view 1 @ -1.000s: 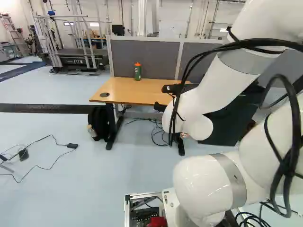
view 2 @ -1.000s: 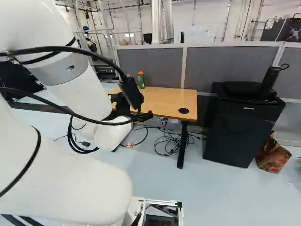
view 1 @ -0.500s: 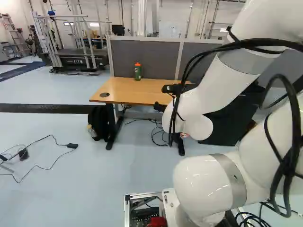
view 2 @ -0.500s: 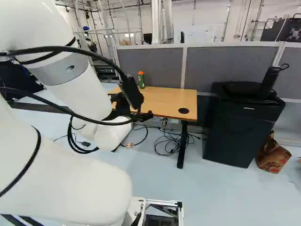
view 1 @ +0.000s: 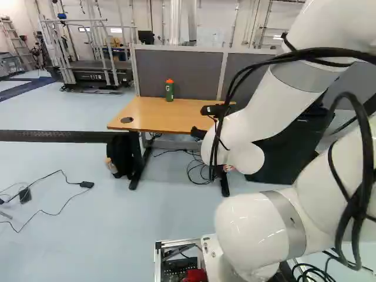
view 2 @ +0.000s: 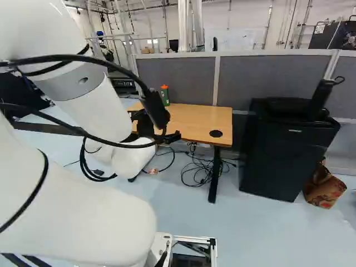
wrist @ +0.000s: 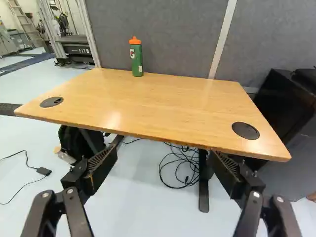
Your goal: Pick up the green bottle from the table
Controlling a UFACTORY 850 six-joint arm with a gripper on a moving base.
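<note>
Has both fingers of black metal gripper (wrist: 163, 153) wide apart — could clip flat light-wood tabletop (wrist: 173, 106) by driving in low, or topple tall green orange-capped bottle (wrist: 137, 60) by arriving off-centre

Bright, even light fills all three views. Small glints mark the glossy white robot arm (view 1: 258, 235) at lower right of the left base view. In the wrist view, soft glare whitens the light-brown wooden tabletop (wrist: 163, 103) left of centre; the pale straight partition posts (wrist: 223, 37) slant. Only faint, diffuse shadows touch the pale blue floor (view 1: 88, 247).
</note>
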